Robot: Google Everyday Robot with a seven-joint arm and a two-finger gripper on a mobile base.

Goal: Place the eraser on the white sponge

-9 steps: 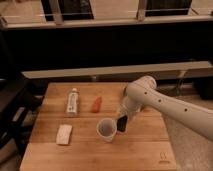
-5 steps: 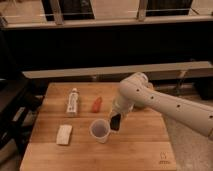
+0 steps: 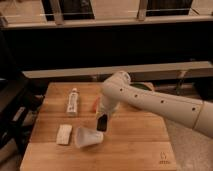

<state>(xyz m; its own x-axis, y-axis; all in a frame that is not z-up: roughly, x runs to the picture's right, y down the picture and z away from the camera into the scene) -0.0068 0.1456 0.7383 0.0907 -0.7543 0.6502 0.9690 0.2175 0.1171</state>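
My gripper (image 3: pixel 102 121) hangs from the white arm that reaches in from the right, over the middle of the wooden table (image 3: pixel 135 145). It is shut on the eraser (image 3: pixel 102 123), a small black block held upright well above the table top. The white sponge (image 3: pixel 64 134), a flat cream pad, lies on the table to the left and slightly nearer than the gripper. A translucent cup lies between the sponge and the gripper.
The translucent white cup (image 3: pixel 88 137) sits just below-left of the gripper and looks tipped. A white tube with a dark label (image 3: pixel 73 101) lies at the back left. An orange-red oblong object (image 3: pixel 94 104) is partly hidden behind the arm.
The arm and gripper have moved left with the eraser, toward the sponge. The cup has shifted a little left and now looks tipped.
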